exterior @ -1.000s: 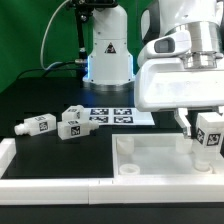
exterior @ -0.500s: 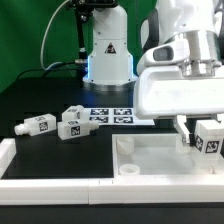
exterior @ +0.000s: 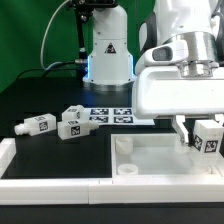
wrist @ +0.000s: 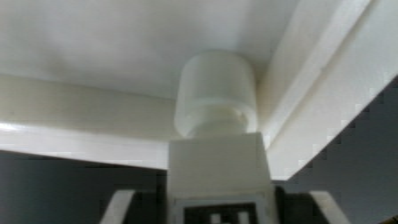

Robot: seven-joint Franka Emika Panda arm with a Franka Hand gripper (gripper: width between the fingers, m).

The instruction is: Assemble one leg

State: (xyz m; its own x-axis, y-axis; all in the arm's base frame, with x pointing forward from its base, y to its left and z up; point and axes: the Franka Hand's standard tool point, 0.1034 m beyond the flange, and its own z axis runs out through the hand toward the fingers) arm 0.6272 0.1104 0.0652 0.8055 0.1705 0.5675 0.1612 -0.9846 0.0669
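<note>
Fingers (exterior: 185,127) clamped on leg (exterior: 208,138), peg end in tabletop's corner socket by bench edge at the exterior view's right. Insertion step in hand. Next, likely: let go of leg, grip it again, twist home.

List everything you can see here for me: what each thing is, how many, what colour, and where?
leg: one, white with black-and-white tags, held in the tabletop's corner socket at the exterior view's right.
loose legs: three, white with tags, lying on the table at the exterior view's left.
tabletop: one, white, flat on the table near the front.
marker board: one, white with black tags, behind the tabletop.
table: one, black.
backdrop: one, green, at the back.
arm base: one, white, behind the marker board.
gripper: one, closed on the leg.
</note>
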